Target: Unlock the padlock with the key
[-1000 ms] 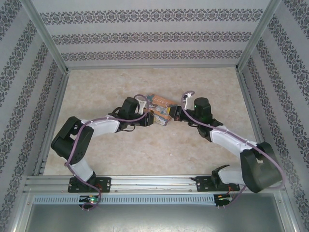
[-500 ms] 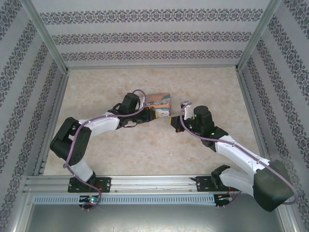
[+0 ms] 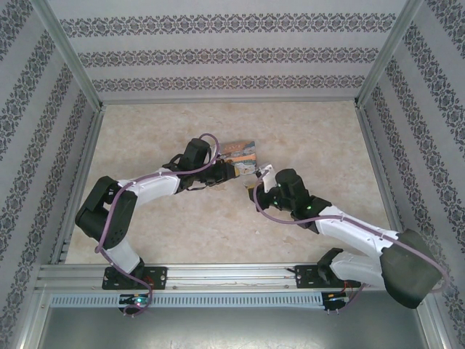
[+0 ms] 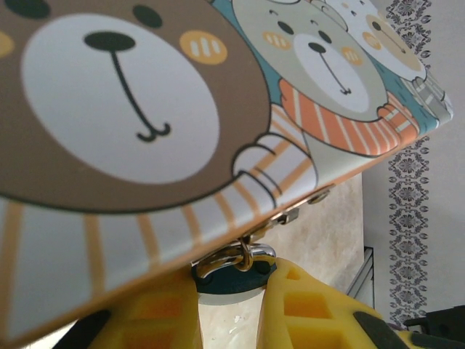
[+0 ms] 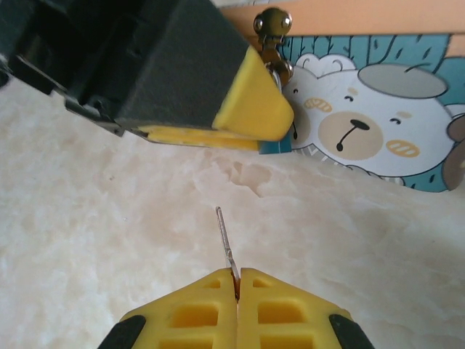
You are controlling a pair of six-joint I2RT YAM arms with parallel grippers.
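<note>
Unlocking has not yet begun. The bear-printed tin (image 4: 218,109) lies on the table (image 5: 109,218), with the padlock (image 4: 225,280) hanging from its clasp (image 5: 270,25), apparently still fastened. The left gripper (image 4: 227,302) is clamped on the padlock's blue body. The right gripper (image 5: 236,280), jaws pressed together, pinches the key (image 5: 225,236). Its blade points toward the padlock but stands apart, so inserting and turning remain.

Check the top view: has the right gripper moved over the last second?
Yes. The right gripper has drawn back toward the near rail and slightly left.
</note>
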